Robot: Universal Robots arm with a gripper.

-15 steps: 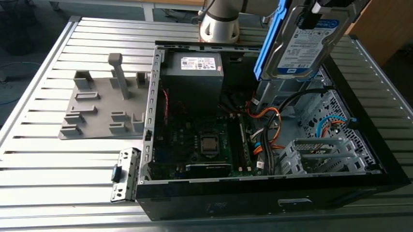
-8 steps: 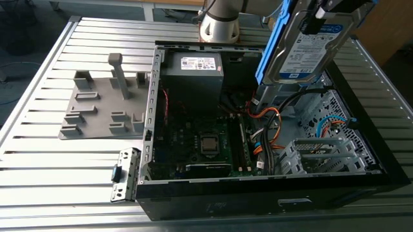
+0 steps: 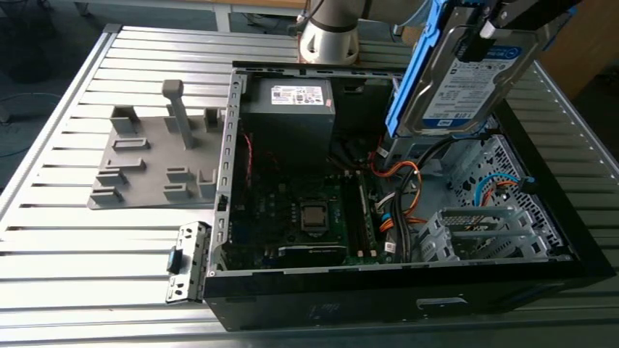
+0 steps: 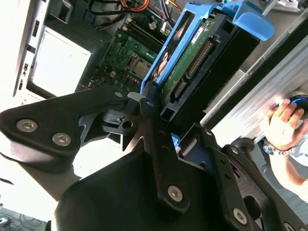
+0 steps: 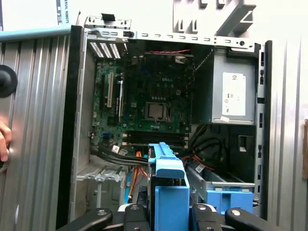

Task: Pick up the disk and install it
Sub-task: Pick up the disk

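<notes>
Gripper (image 4: 169, 126) jaws were clenched on the disk (image 3: 462, 78), which was held tilted on end above the computer case (image 3: 570, 225), toward the exterior view's right. Its white-and-blue label (image 3: 474, 72) faced outward. A white sticker (image 3: 298, 94) sat on the grey box (image 3: 288, 123) inside the case. The case lay open on a ribbed metal table (image 3: 87, 239), with a grey fixture plate (image 3: 145, 170) beside it. A person's hand (image 4: 283, 124) was near the table in the second wrist view.

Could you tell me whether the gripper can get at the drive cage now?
Probably yes: the case lies open, and nothing stands between the drive cage and the gripper holding the disk.
</notes>
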